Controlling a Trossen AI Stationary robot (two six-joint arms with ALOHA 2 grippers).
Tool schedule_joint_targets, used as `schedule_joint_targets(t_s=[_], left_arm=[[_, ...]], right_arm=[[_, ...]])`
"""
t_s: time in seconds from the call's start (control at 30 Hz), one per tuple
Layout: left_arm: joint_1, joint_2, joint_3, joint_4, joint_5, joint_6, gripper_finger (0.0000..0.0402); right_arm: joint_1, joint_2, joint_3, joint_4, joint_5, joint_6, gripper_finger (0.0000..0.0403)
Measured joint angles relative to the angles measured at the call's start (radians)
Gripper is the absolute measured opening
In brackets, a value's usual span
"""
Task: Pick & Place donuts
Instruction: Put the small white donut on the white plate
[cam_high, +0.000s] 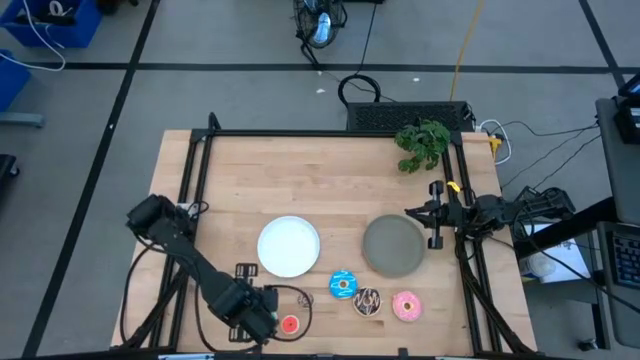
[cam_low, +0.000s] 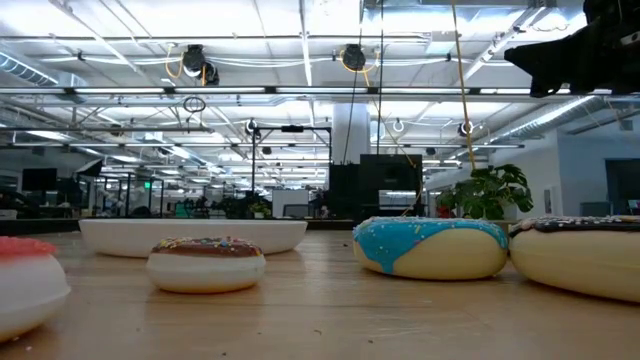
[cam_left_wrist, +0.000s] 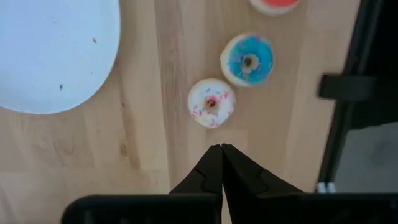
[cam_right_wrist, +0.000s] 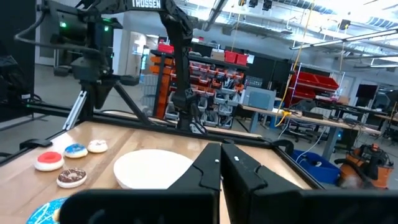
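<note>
Grey floor (cam_high: 250, 40), black tape lines; ceiling strip lights (cam_low: 300, 20)

On the pale wooden table (cam_high: 240, 190) lie a round white plate (cam_high: 289, 245) and a round grey plate (cam_high: 392, 245). Three larger ring donuts: blue-iced (cam_high: 343, 285), dark chocolate with coloured sprinkles (cam_high: 367, 301), pink (cam_high: 406, 306). Smaller ones: red-topped (cam_high: 290, 323), blue-iced (cam_left_wrist: 247, 60), and white with pink sprinkles (cam_left_wrist: 211, 103).

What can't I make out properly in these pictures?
Left wrist view: small red toy donut, cut off by the top edge.
Low view: dark chocolate sprinkled donut, cut off by the right edge.
Right wrist view: large blue-iced donut, cut off by the bottom edge.
</note>
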Motion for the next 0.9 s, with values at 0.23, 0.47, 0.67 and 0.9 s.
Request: schedule_joint_targets(t_s=[0.23,0.47,0.67,0.9], left_arm=[[0.006,0.002,0.000,-0.003,-0.031,-0.022,0.0061],[-0.007,0.002,0.000,0.004,-0.098,0.016,0.0152],[-0.027,0.002,0.000,0.039,-0.127,0.037,0.0233],[-0.042,0.002,0.000,0.099,-0.150,0.048,0.0266]], right_arm=[[0.000,0.000,0.000,0.000,0.000,0.027,0.0000],[0.000,0.000,0.000,0.000,0.000,0.057,0.0000],[0.000,0.000,0.000,0.000,0.000,0.057,0.0000],[0.000,0.000,0.000,0.000,0.000,0.057,0.0000]])
